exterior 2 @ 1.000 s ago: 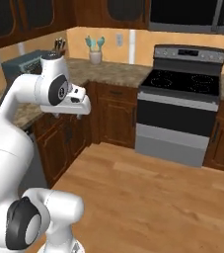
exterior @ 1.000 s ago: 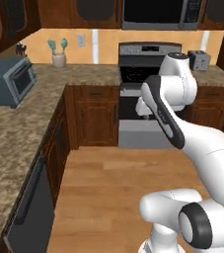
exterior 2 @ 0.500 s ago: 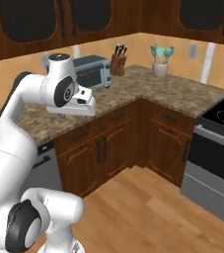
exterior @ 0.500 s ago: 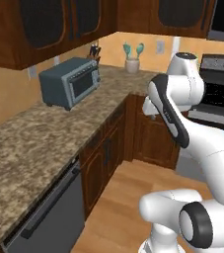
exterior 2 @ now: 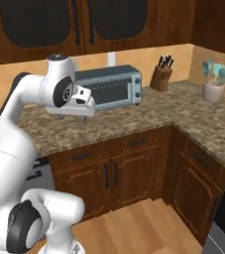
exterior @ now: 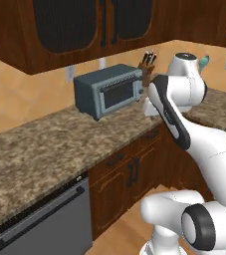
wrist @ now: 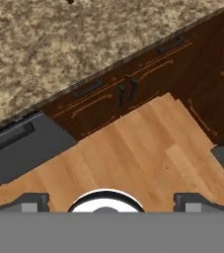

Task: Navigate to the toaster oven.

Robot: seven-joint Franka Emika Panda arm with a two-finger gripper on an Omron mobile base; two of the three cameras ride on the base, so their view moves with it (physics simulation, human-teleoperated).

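Observation:
The toaster oven (exterior: pixel 112 92) is a slate blue-grey box with a dark glass door, standing on the speckled stone counter (exterior: pixel 45 149) against the wall, under the dark upper cabinets. From the right base it sits just behind my hand, toaster oven (exterior 2: pixel 112 88). My gripper (exterior 2: pixel 72 118) hangs over the floor, short of the counter's front edge, pointing down, a little in front of and left of the oven. In the hand view the gripper (wrist: pixel 111 201) is open, with nothing between its fingertips (wrist: pixel 32 201), and it looks down on the counter edge, cabinet doors and wood floor.
A knife block (exterior 2: pixel 163 74) stands right of the oven, and a cup of utensils (exterior 2: pixel 214 84) stands on the counter's corner wing. A grey dishwasher (exterior: pixel 45 224) sits under the counter to the left. Wooden base cabinets (exterior 2: pixel 129 168) line the front, with open wood floor (wrist: pixel 133 148) before them.
Both base views have swung left with the base. The stove has left the left view and shows only at the edge of the right one, and the toaster oven has grown larger and come nearer the middle. The arm's pose looks unchanged.

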